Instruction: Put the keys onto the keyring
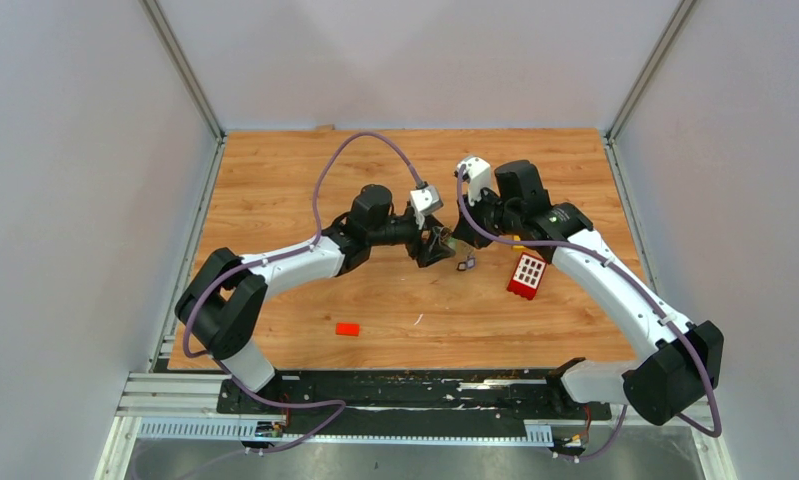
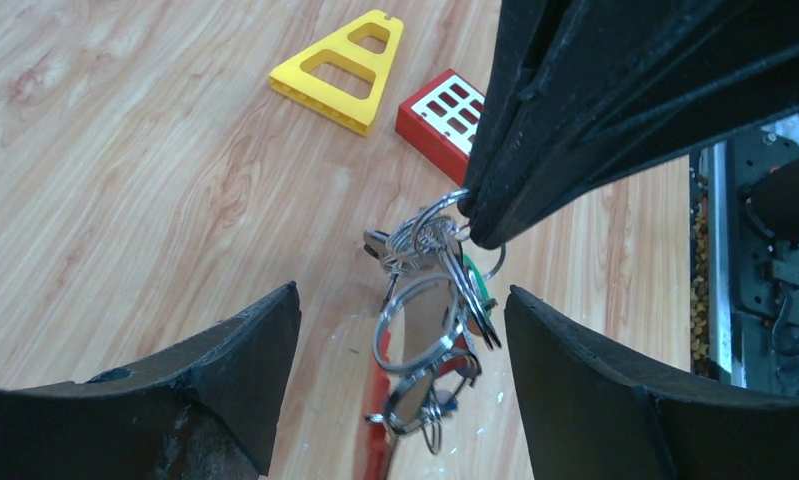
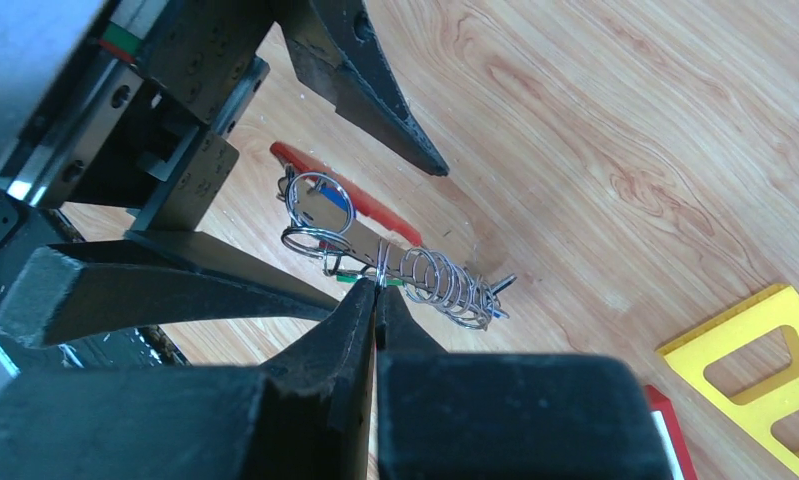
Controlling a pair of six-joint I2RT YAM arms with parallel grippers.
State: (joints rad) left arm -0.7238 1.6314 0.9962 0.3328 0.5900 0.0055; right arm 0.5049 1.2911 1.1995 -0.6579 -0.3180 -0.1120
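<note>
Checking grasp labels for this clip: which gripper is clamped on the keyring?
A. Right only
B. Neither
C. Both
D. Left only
A: the right gripper has its fingertips shut on a wire ring of the keyring, while the left gripper has its fingers spread wide on either side of the bunch.

Bright, even, diffuse light fills all three views, probably from overhead. In the top view the wooden table (image 1: 275,200) carries only faint, soft shadows beneath the arms. In the left wrist view the left gripper's fingers (image 2: 225,390) are dark, slightly blurred masses with little detail, while the keyring (image 2: 420,325) glints with small highlights. The right gripper's fingers (image 3: 305,400) look soft up close, and the wood grain behind them is crisp.
</note>
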